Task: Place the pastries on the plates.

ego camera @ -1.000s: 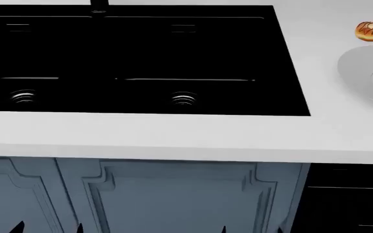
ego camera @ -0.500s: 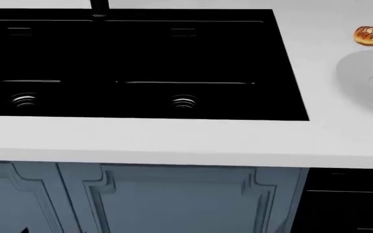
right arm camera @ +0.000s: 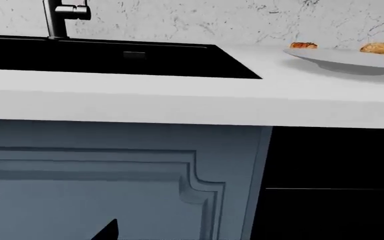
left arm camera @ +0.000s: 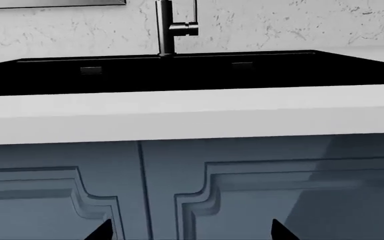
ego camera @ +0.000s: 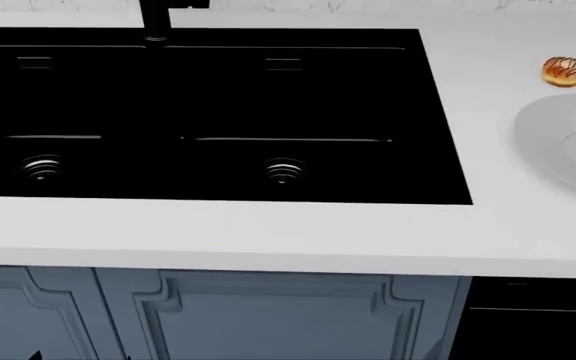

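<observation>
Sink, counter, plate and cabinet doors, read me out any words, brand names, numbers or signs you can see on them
None: there is no readable text in any view.
The sink, faucet, counter, grey plate, striped bun and cabinet doors all show plain, unmarked surfaces.

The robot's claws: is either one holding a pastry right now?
No. The striped golden bun sits on the white counter, far from the left claw; nothing lies between its tips.
</observation>
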`<state>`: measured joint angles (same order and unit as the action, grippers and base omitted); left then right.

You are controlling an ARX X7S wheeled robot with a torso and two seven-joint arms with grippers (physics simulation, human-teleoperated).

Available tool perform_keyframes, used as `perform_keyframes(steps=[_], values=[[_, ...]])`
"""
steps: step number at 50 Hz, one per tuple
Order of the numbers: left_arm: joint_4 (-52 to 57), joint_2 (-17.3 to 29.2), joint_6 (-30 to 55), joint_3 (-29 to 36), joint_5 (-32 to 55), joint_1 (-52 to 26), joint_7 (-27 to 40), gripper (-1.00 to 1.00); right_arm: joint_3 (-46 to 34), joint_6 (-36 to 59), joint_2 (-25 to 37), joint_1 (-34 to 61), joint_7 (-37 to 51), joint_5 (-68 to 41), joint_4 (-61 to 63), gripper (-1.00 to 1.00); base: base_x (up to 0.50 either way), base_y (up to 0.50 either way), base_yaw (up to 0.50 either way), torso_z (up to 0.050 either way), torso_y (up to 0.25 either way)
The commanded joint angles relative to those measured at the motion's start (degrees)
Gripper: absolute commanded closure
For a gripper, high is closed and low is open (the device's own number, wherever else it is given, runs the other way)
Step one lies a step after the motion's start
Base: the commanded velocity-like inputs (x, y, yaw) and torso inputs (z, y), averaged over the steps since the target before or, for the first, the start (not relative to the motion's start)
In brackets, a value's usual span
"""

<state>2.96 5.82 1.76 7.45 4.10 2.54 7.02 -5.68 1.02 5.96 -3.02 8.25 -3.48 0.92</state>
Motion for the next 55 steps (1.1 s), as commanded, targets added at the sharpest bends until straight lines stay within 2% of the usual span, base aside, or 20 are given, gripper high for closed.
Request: perform_keyframes(steps=[1, 13, 15, 17, 20, 21, 23, 25, 27, 29, 30, 35, 37, 40, 42, 46, 50, 55], values=[[0.5, 0.8, 0.7, 0.7, 0.9, -0.1, 0.7, -1.00, -0.8, 0.5, 0.7, -0.4, 1.0, -0.5, 0.6, -1.00, 0.00, 0.00, 0.00, 0.050, 0.000], [1.3, 1.5, 1.7, 1.3, 1.6, -1.8, 1.0, -1.00, -1.6, 1.4, 1.3, 1.5, 1.5, -0.7, 0.7, -1.00, 0.00, 0.00, 0.00, 0.050, 0.000], [4.4, 1.7, 4.1, 1.2, 3.7, -1.7, 0.1, -1.00, -1.5, 3.4, 1.6, 2.1, 1.4, -1.3, 3.0, -1.00, 0.00, 0.00, 0.00, 0.025, 0.000], [11.6, 2.7, 10.0, 1.4, 4.8, -2.2, 0.1, -1.00, -1.8, 8.0, 2.4, 2.8, 1.8, -1.0, 8.6, -1.00, 0.00, 0.00, 0.00, 0.000, 0.000], [26.7, 6.2, 28.8, -1.8, 14.8, -5.8, -0.5, -1.00, -1.2, 17.8, 5.1, 3.4, 2.0, -0.7, 22.3, -1.00, 0.00, 0.00, 0.00, 0.000, 0.000], [29.0, 7.2, 31.7, -2.1, 15.6, -6.6, -0.2, -1.00, -0.6, 19.5, 5.6, 3.4, 2.1, -1.1, 24.8, -1.00, 0.00, 0.00, 0.00, 0.000, 0.000], [35.6, 9.1, 42.8, -6.6, 22.0, -10.8, 1.6, -1.00, 2.0, 29.0, 8.2, 4.5, 1.3, -3.7, 35.1, -1.00, 0.00, 0.00, 0.00, 0.000, 0.000], [39.1, 10.8, 49.8, -9.7, 25.6, -14.1, 3.0, -1.00, 5.0, 38.8, 9.9, 7.2, 1.0, -6.7, 42.0, -1.00, 0.00, 0.00, 0.00, 0.000, 0.000], [42.6, 11.1, 60.6, -16.5, 35.6, -18.7, 4.1, -1.00, 7.6, 47.8, 11.7, 10.5, 0.7, -9.1, 47.4, -1.00, 0.00, 0.00, 0.00, 0.000, 0.000], [43.5, 11.7, 66.3, -19.8, 39.8, -21.7, 5.5, -1.00, 9.4, 52.5, 12.7, 12.3, 0.3, -10.9, 50.8, -1.00, 0.00, 0.00, 0.00, 0.000, 0.000], [44.1, 11.6, 70.4, -23.6, 43.6, -23.9, 6.8, -1.00, 11.7, 58.2, 12.9, 14.5, -0.2, -13.3, 53.7, -1.00, 0.00, 0.00, 0.00, 0.000, 0.000], [48.0, 12.2, 78.6, -30.1, 51.4, -27.5, 10.3, -1.00, 18.5, 71.0, 12.8, 20.6, -1.4, -20.6, 58.9, -1.00, 0.00, 0.00, 0.00, 0.000, 0.000], [48.5, 12.8, 80.1, -30.8, 52.0, -27.7, 11.6, -1.00, 24.5, 70.4, 14.1, 20.8, 2.5, -32.7, 59.0, -1.00, 0.00, 0.00, 0.00, 0.000, 0.000], [49.3, 13.2, 81.5, -31.8, 53.7, -27.7, 12.7, -1.00, 23.6, 67.9, 17.3, 19.3, 7.3, -36.5, 58.9, -1.00, 0.00, 0.00, 0.00, 0.000, 0.000], [50.9, 12.5, 86.4, -35.4, 59.5, -29.0, 15.1, -1.00, 23.4, 66.2, 19.5, 18.5, 11.0, -39.9, 59.0, -1.00, 0.00, 0.00, 0.00, 0.000, 0.000], [49.6, 13.3, 87.7, -36.4, 64.0, -29.9, 18.9, -1.00, 23.6, 63.5, 23.1, 18.2, 17.6, -48.2, 58.9, -1.00, 0.00, -0.17, 0.00, 0.000, 0.000], [47.7, 14.3, 87.4, -37.0, 69.5, -30.4, 23.2, -1.00, 22.8, 61.4, 24.7, 17.8, 19.6, -48.1, 58.3, -1.00, 0.00, -0.50, 0.00, 0.000, 0.000], [46.9, 15.4, 86.0, -36.0, 71.5, -30.6, 25.3, -1.00, 22.0, 60.1, 25.0, 17.1, 19.9, -47.6, 57.5, -1.00, 0.00, -0.50, 0.00, 0.000, 0.000]])
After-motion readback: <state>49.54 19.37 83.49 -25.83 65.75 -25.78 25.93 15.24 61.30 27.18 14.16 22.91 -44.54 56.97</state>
